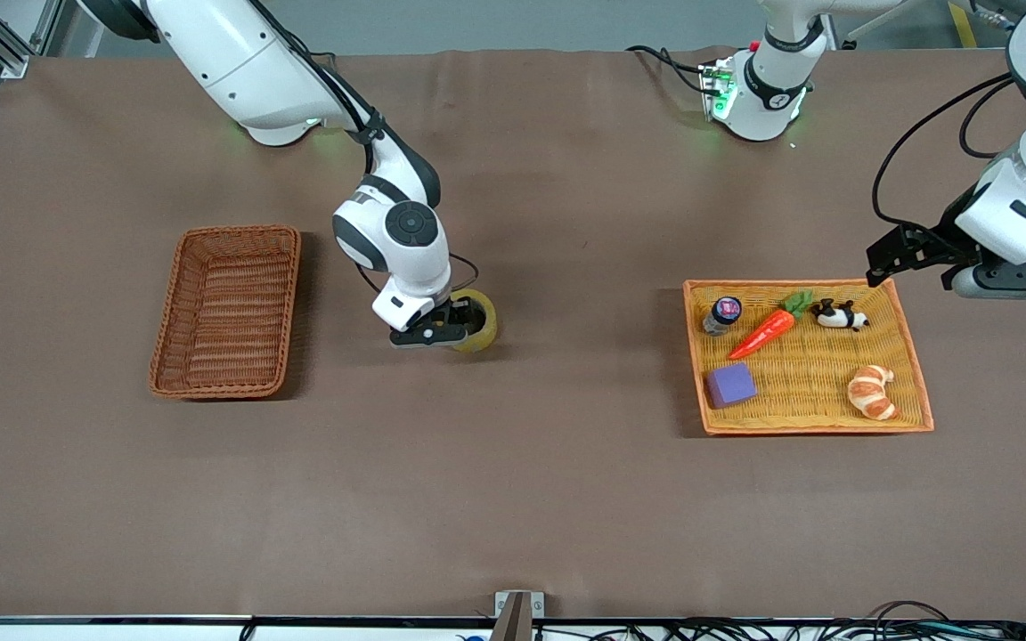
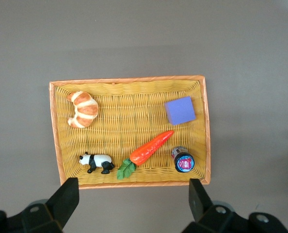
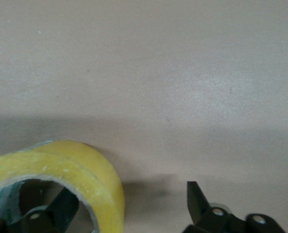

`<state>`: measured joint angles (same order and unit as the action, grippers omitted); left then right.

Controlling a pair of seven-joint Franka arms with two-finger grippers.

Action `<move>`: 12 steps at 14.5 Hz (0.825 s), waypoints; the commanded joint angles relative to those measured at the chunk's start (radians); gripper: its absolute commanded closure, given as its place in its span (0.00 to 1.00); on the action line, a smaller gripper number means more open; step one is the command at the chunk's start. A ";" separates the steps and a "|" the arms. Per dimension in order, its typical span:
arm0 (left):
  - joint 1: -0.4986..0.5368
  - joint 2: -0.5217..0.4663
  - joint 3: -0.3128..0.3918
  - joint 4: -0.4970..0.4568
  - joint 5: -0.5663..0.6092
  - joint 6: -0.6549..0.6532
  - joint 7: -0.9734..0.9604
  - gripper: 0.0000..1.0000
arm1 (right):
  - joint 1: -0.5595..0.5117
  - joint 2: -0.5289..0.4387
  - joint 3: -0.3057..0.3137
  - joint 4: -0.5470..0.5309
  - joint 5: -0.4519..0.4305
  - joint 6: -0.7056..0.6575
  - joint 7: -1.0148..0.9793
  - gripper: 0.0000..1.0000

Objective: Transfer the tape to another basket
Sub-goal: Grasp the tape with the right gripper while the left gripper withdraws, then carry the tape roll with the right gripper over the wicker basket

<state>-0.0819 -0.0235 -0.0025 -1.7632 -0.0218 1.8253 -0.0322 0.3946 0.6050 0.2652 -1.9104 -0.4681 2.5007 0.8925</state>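
The yellowish tape (image 1: 483, 326) rests on the bare table between the two wicker pieces, closer to the reddish-brown basket (image 1: 228, 312). My right gripper (image 1: 449, 328) is down at the roll and open. In the right wrist view one finger (image 3: 61, 208) sits inside the hole of the tape (image 3: 61, 160) and the other finger (image 3: 197, 201) stands outside it, apart from the wall. My left gripper (image 1: 883, 260) waits open and holds nothing. It hangs over the table just off the tray's edge that faces the robot bases. In the left wrist view the left gripper (image 2: 133, 194) has only bare table and the tray's edge between its fingers.
The flat orange-yellow tray (image 1: 798, 383) toward the left arm's end holds a croissant (image 1: 872, 392), a purple block (image 1: 731, 385), a carrot (image 1: 767, 331), a toy panda (image 1: 841, 314) and a small bottle (image 1: 723, 313). The deep basket holds nothing.
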 commanded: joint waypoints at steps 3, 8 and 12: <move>-0.006 -0.035 -0.002 -0.002 -0.003 -0.014 -0.005 0.00 | -0.006 -0.002 0.011 0.001 -0.037 -0.008 0.048 0.96; -0.007 -0.021 0.001 0.041 -0.003 -0.018 -0.008 0.00 | -0.048 -0.017 0.057 0.036 -0.029 -0.075 0.052 1.00; -0.007 -0.019 -0.002 0.039 -0.001 -0.061 0.006 0.00 | -0.186 -0.097 0.183 0.097 0.054 -0.252 0.022 1.00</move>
<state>-0.0850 -0.0428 -0.0052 -1.7363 -0.0218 1.8014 -0.0358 0.2807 0.5897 0.3950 -1.8089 -0.4606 2.3092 0.9316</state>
